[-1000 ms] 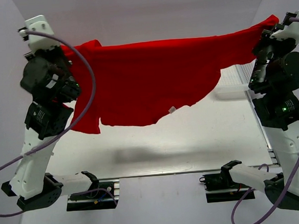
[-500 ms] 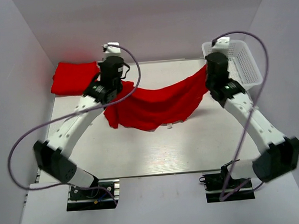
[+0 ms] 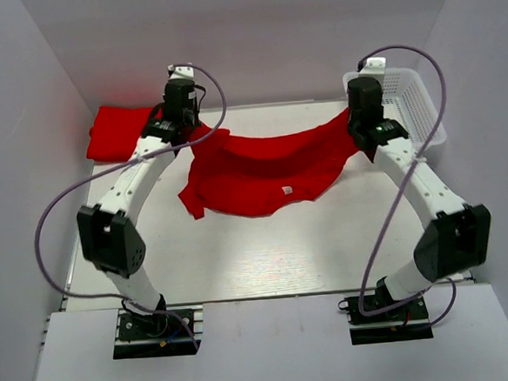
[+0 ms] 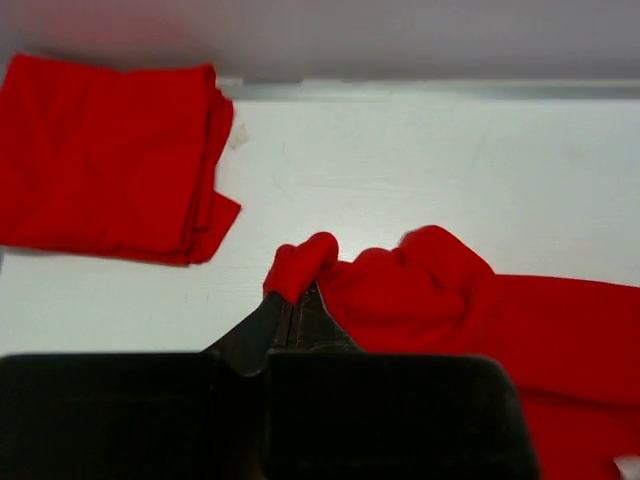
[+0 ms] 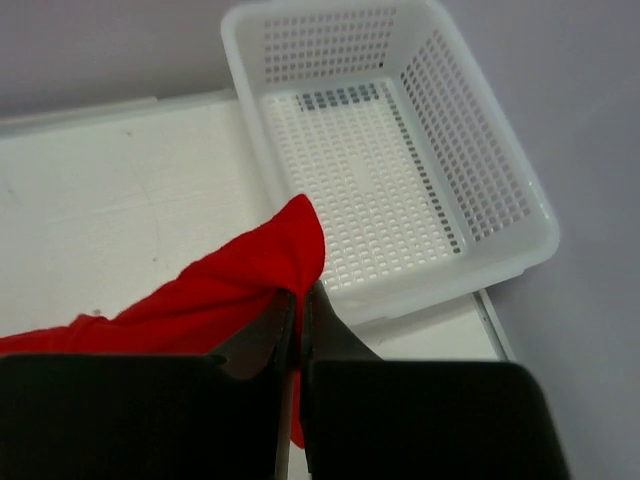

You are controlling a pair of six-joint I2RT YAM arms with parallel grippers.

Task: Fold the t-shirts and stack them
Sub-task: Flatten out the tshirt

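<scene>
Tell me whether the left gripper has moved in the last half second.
Yes. Seen from above, the left gripper has shifted left and back, closer to the folded stack.

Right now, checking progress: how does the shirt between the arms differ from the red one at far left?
The held shirt is spread and sags between the left gripper and right gripper, both clamped on it; the folded shirt is a compact rectangle lying untouched. The held shirt shows a white tag; the folded shirt shows none. Both are bright red.
</scene>
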